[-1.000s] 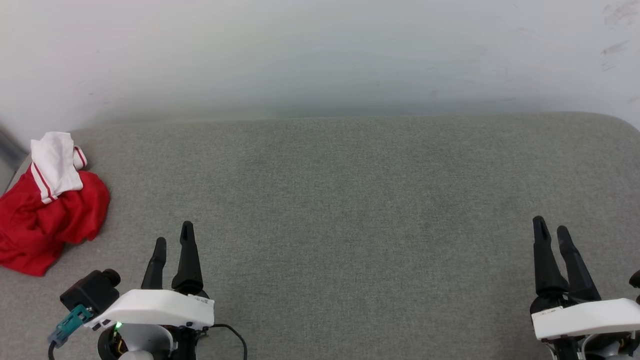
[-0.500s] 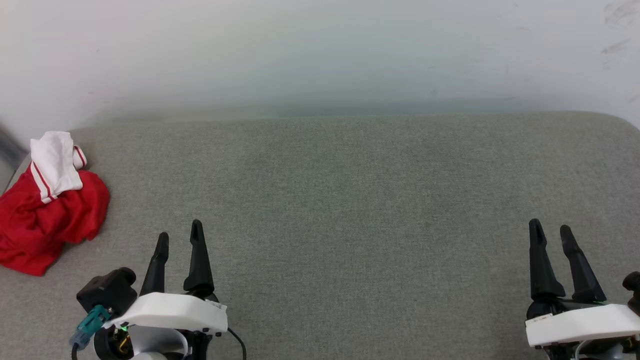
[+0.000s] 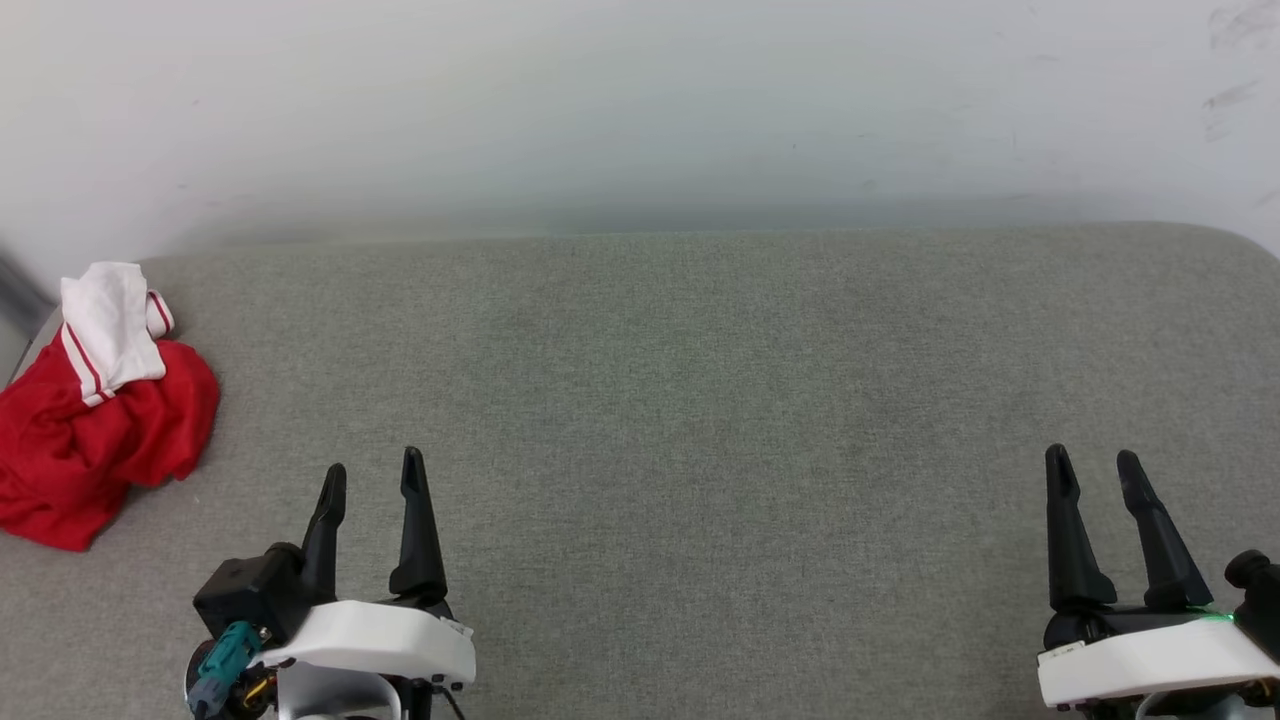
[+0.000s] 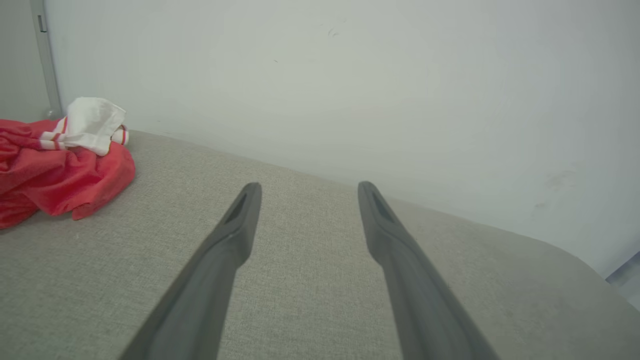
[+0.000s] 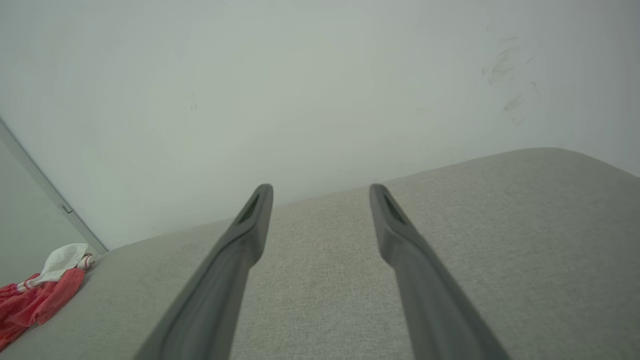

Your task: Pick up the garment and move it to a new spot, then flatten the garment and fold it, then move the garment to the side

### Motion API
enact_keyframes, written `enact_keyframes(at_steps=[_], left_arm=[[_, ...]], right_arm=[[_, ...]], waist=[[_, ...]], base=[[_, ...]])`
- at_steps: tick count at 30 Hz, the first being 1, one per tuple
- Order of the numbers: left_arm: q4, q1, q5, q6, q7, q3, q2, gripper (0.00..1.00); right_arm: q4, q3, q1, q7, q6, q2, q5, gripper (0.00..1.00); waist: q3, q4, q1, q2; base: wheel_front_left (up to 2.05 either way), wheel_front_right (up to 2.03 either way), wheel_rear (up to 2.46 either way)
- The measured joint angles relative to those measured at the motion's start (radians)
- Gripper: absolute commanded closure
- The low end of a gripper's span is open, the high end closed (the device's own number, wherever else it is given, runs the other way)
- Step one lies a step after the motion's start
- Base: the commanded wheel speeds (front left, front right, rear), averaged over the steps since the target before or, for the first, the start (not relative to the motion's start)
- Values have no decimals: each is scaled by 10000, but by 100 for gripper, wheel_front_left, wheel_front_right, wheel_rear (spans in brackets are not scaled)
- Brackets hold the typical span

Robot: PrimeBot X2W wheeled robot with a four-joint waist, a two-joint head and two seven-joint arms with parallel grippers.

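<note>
Sitting crumpled at the left edge of the grey fabric surface (image 3: 700, 400), toward the far side, is the red jersey (image 3: 100, 440). It's bunched into a heap with one white sleeve (image 3: 108, 325) flopped on top, and red-and-white striped trim shows along that sleeve's edge. Any lettering is buried in the folds, can't make it out. Some of the red cloth runs off the left side of the head view, so no idea how far it goes that way. Left gripper (image 3: 372, 463) hovers over the near-left part of the surface, right of the jersey and nearer, well apart from it, fingers spread wide with nothing between them. Right gripper (image 3: 1092, 455) is way over at the near right, also spread wide and empty. Both sets of fingers point toward the far wall (image 3: 640, 100), plain white-ish with a few dark scuffs at its right end. The surface's far right corner is rounded.
</note>
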Motion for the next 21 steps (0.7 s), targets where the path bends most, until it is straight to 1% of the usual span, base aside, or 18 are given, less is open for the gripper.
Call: enact_keyframes(at_steps=[10, 21], left_arm=[[-36, 8, 913, 90, -230, -151, 4, 0], [-115, 48, 1697, 33, -439, -278, 8, 0]], right_arm=[[-119, 100, 40, -217, 0, 0, -792, 0], [-274, 150, 105, -454, 0, 0, -1499, 0]], waist=[[91, 5, 0, 0], [156, 24, 0, 0]], base=[[0, 0, 0], [0, 0, 0]])
